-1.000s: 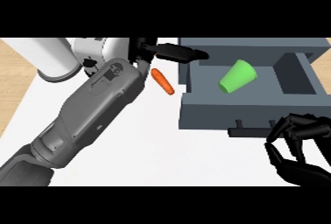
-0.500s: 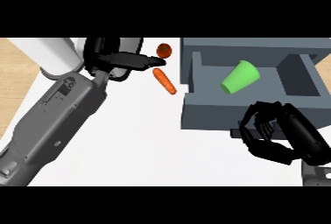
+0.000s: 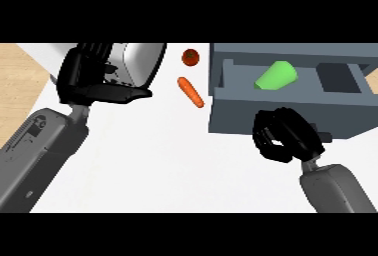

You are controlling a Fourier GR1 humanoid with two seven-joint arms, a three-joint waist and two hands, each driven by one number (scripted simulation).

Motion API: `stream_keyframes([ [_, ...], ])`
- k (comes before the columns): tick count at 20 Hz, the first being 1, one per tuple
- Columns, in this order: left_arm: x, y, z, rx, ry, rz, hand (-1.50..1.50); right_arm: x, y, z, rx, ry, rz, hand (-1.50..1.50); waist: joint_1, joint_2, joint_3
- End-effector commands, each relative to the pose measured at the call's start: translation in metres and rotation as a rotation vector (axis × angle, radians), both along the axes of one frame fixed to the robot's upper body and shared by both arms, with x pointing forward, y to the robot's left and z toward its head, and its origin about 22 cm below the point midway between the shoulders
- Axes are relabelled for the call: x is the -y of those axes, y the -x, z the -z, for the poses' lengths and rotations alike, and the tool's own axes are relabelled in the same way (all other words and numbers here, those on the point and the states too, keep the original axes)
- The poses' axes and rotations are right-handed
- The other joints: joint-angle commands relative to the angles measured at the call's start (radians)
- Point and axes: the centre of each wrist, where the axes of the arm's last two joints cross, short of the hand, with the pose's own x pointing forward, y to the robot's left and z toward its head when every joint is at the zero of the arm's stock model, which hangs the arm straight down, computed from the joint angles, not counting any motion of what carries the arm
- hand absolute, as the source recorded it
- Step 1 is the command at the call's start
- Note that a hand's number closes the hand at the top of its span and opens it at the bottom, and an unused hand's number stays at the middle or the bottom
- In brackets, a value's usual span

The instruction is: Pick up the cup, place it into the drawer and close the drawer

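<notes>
Green cup [image 3: 276, 76] lying on its side inside open grey drawer [image 3: 288, 112], in the left compartment, clear of the walls as far as visible. Placement step judged done; closing not yet done.

Right hand [image 3: 286, 135] set against drawer front, fingers curled in on themselves, nothing held; looks placed for a push. Contact with the front panel likely, but handle hidden behind the hand, so exact bearing point unclear.

Left hand [image 3: 94, 79] over at upper left, near white appliance [image 3: 136, 62], fingers fairly straight, thumb out, holding nothing. Well apart from drawer.

Carrot [image 3: 190, 91] and small red tomato [image 3: 191, 57] on white counter [image 3: 162, 165], just beside drawer's left wall, outside it.

Risks from here:
- Push off-centre on the front: drawer could skew and bind on its rails.
- Curled fingers slipping off the front edge mid-push: drawer left part open.
- Cup rolling as drawer moves: could ride up a wall and foul the closing gap.
</notes>
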Motion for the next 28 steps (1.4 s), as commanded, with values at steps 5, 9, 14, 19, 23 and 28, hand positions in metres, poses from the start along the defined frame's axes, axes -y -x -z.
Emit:
stream_keyframes([
  [5,-0.049,0.023,0.022,-0.017,0.004,-0.026,-1.50,-0.010,-0.060,0.042,-0.001,0.066,0.003,1.50,-0.020,0.005,0.000],
  [9,-0.061,0.030,0.025,0.012,0.007,-0.013,-1.50,-0.008,-0.090,0.044,-0.014,0.055,0.014,1.50,-0.002,0.011,0.001],
  [14,-0.064,0.036,0.010,-0.006,-0.002,0.011,-1.50,0.031,-0.113,0.029,-0.082,0.035,0.055,1.50,0.017,0.016,0.002],
  [19,-0.062,0.034,0.021,0.007,-0.002,0.023,-1.50,0.029,-0.123,0.026,-0.116,0.044,0.089,1.50,0.029,0.030,0.003],
  [23,-0.069,0.035,0.025,0.006,0.014,0.039,-1.50,0.036,-0.132,0.010,-0.128,0.019,0.108,1.50,0.043,0.036,0.003],
  [28,-0.073,0.038,0.035,-0.008,0.039,0.068,-1.50,0.053,-0.134,0.000,-0.121,-0.020,0.127,1.50,0.058,0.046,0.003],
])
